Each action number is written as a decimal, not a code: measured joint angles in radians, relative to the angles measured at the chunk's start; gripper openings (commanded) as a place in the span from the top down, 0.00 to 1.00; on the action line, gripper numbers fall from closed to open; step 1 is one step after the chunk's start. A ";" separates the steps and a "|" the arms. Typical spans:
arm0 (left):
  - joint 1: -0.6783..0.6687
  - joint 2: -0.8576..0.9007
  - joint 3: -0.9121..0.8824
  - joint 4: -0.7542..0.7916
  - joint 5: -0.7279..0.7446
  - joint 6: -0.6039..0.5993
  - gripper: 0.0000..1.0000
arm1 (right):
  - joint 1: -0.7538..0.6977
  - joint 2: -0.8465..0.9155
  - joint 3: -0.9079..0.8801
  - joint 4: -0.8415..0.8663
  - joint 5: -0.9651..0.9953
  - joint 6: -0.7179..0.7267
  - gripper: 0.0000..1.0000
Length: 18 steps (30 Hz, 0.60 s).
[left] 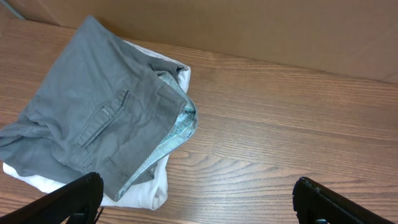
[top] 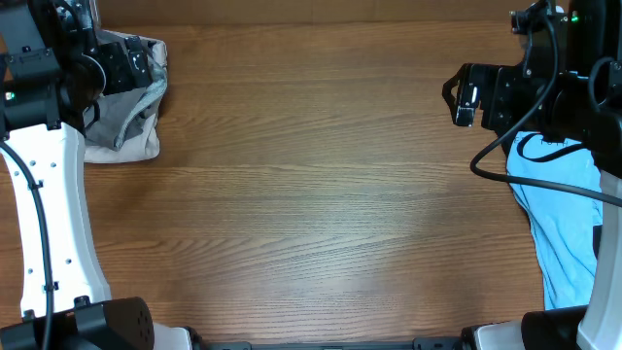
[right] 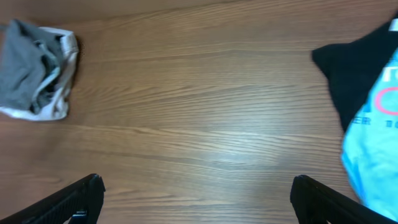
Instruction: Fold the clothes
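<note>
The dark grey shorts were seen crumpled on top of a pale beige garment, the two touching as one small pile; in the overhead view this pile was found at about 10 o'clock on the worktop, close to its far left corner. In the left wrist view the patterned waistband lining was turned outward toward 3 o'clock; a welt pocket was shown on the upper face of the shorts.

The light blue T-shirt was laid at about 4 o'clock on the worktop, well apart from the pile, with bare wood between them; dark lettering and a pink curve were visible on it in the right wrist view, though too blurred to be read. A black garment was seen touching the T-shirt at its 10 o'clock edge.

The left end effector was held above the worktop just beside the pile, its jaws spread wide and nothing gripped between them; the pile was placed toward 10 o'clock in its view. The right end effector was likewise spread wide and empty, over bare wood; the T-shirt was found at 3 o'clock in its view and the pile at 10 o'clock.
</note>
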 measured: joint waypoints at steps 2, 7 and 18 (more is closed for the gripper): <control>0.000 0.000 0.000 0.000 0.000 0.000 0.00 | 0.000 0.000 0.000 0.002 0.026 -0.001 0.00; 0.000 0.000 0.000 0.000 0.000 0.000 0.00 | 0.000 -0.106 -0.128 0.189 0.043 -0.003 0.00; 0.000 0.000 0.000 0.000 0.000 0.000 0.00 | -0.002 -0.702 -0.967 0.832 0.049 -0.051 0.00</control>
